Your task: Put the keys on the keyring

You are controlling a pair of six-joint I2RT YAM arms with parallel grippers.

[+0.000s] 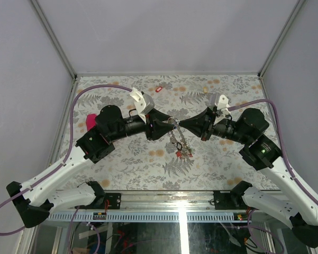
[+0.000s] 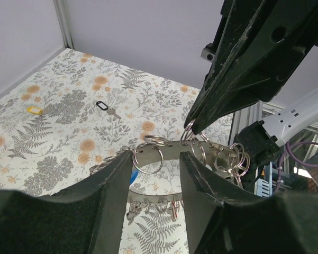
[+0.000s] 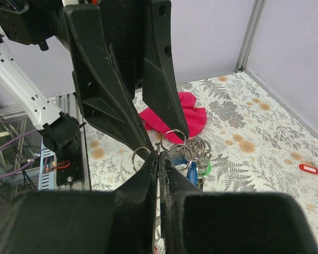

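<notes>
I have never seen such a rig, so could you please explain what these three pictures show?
Two robot arms are bolted to a flower-patterned table. One picture looks down from above; the other two come from wrist cameras, each arm's own fingers in front. The right gripper is shut on the keyring, a bunch of rings and keys hanging between the arms. The left gripper faces it with jaws apart, apparently gripping nothing. On the table lie a magenta cloth, a red key tag with no key and a black-tagged key.
</notes>
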